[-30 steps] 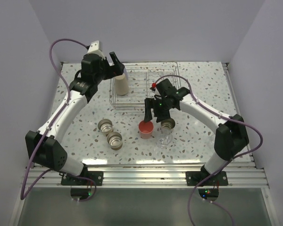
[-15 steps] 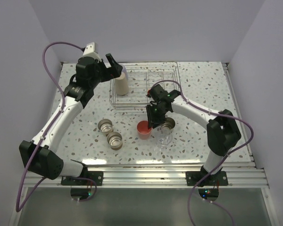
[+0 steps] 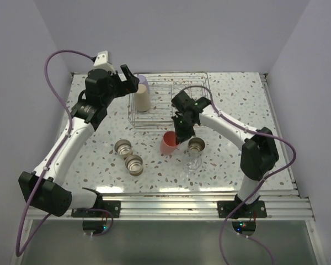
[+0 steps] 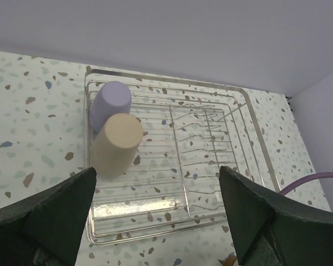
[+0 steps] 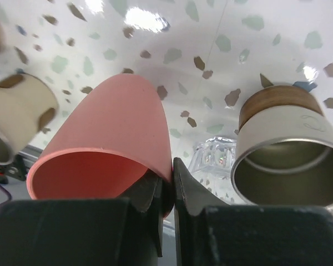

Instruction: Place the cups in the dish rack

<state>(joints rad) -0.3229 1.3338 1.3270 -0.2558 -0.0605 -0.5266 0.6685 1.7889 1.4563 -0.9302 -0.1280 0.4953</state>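
rack (image 4: pixel 195 167): tan cup (image 4: pixel 117 145), lavender cup (image 4: pixel 110 105); left fingers (image 4: pixel 51 217) apart; right fingers (image 5: pixel 192 195) pinch red cup (image 5: pixel 108 138)

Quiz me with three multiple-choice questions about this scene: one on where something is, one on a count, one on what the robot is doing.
1. Where do the tan cup and the lavender cup stand?
A in the dish rack, at its left end; B at its right end; C outside it.
2. How many metal cups stand on the table?
A one; B five; C three.
3. The right end effector is:
A open over the rack; B shut on the red cup, pinching its wall; C shut on nothing.

Answers:
1 A, the top view shows both at the rack's left side.
2 C, two sit left of the red cup and one sits right of it.
3 B, its fingers squeeze the tilted cup's wall.
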